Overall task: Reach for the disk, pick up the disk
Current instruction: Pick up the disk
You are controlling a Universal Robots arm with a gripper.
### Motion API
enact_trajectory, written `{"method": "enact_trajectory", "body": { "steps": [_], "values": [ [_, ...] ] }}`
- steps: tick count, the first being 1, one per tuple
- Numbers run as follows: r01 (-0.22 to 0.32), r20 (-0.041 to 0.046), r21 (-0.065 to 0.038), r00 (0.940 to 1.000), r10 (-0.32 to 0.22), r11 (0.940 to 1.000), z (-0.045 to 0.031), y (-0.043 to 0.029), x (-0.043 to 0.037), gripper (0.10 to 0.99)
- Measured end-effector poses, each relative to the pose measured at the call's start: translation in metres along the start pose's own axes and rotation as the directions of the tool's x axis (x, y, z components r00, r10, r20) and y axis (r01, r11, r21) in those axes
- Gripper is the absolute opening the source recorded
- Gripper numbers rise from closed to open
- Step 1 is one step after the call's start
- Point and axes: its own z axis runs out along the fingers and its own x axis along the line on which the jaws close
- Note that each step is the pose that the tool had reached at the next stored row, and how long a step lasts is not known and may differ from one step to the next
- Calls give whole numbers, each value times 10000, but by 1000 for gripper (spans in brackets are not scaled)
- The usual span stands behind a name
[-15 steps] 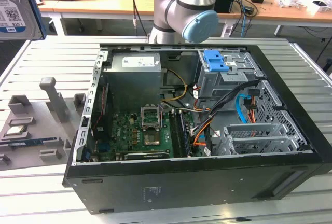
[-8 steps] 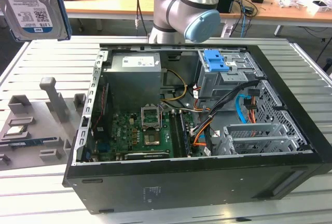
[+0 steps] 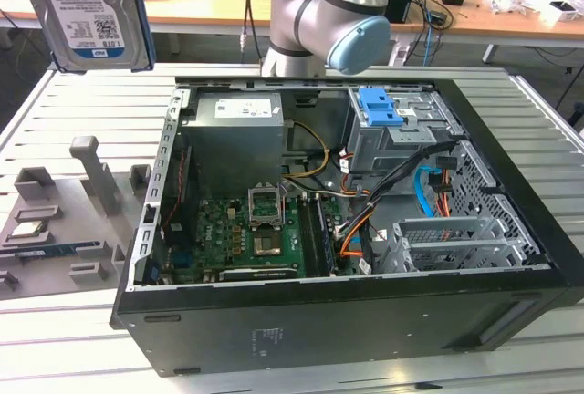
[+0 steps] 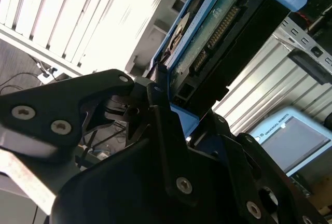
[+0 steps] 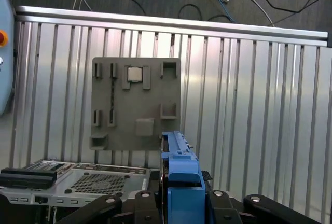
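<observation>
Blue plastic edges the disk (image 3: 87, 11), a silver drive with a white-and-blue label, which hangs in the air at the exterior view's upper left, well clear of the slatted aluminium table (image 3: 82, 111) and above its far corner on that side. The gripper (image 4: 181, 112) is closed onto it: in the second wrist view the black fingers (image 4: 161, 115) press against the blue frame at one end of the disk (image 4: 212, 37), whose green circuit-board side and connector pins face the camera. In the first wrist view the disk (image 5: 181, 182) is seen edge-on between the jaws of the gripper (image 5: 179, 200), over the table (image 5: 249, 105) and just at the edge of a grey fixture plate (image 5: 136, 105) that carries a square processor chip (image 5: 135, 73) in one of its pockets. In the exterior view the silver and pale blue arm (image 3: 319, 11) rises behind the open computer case (image 3: 347, 321), which lies on its side in the middle of the table. Inside the case sit a grey power supply box (image 3: 235, 134), a green motherboard (image 3: 246, 230) and a bare blue bracket (image 3: 379, 107) on the drive cage.
</observation>
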Motion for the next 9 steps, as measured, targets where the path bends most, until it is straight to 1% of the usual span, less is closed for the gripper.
{"method": "enact_trajectory", "body": {
  "steps": [2, 4, 5, 6, 9],
  "values": [
    [-1, 0, 1, 10000, 1, 10000, -1, -53, 4, 369],
    [1, 0, 1, 10000, -1, 10000, -4, -143, 12, 369],
    [0, -1, 0, 10000, 0, 10000, -7, -209, 16, 369],
    [-1, 0, 0, 10000, 1, 10000, -8, -251, 20, 369],
    [1, 0, 1, 10000, -1, 10000, -11, -346, 27, 369]
  ]
}}
